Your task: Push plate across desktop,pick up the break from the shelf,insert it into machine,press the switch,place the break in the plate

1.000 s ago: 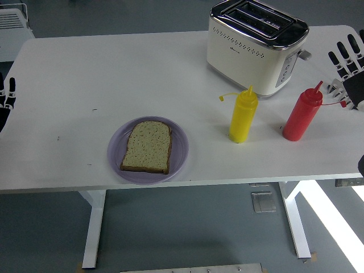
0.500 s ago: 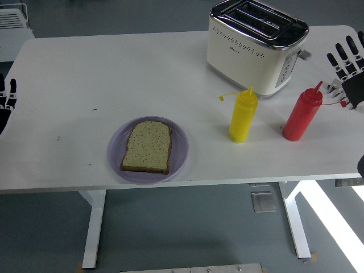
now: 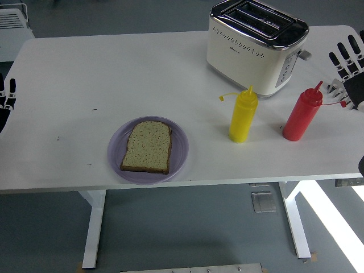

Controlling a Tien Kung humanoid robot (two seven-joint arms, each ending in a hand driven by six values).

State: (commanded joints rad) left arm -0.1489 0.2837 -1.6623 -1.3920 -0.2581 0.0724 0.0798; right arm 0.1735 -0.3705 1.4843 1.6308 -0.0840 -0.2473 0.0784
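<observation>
A slice of brown bread [image 3: 147,147] lies flat on the purple plate [image 3: 181,149] near the table's front edge, left of centre. The white toaster [image 3: 256,45] stands at the back right, its two slots empty and its lever [image 3: 304,54] on the right end. My right hand [image 3: 347,71] hovers at the right edge beside the toaster, fingers spread and holding nothing. My left hand [image 3: 5,99] hovers at the left edge, only its fingertips showing.
A yellow squeeze bottle [image 3: 243,114] and a red squeeze bottle [image 3: 302,112] stand in front of the toaster. A white wire rack [image 3: 12,20] shows at the top left corner, off the table.
</observation>
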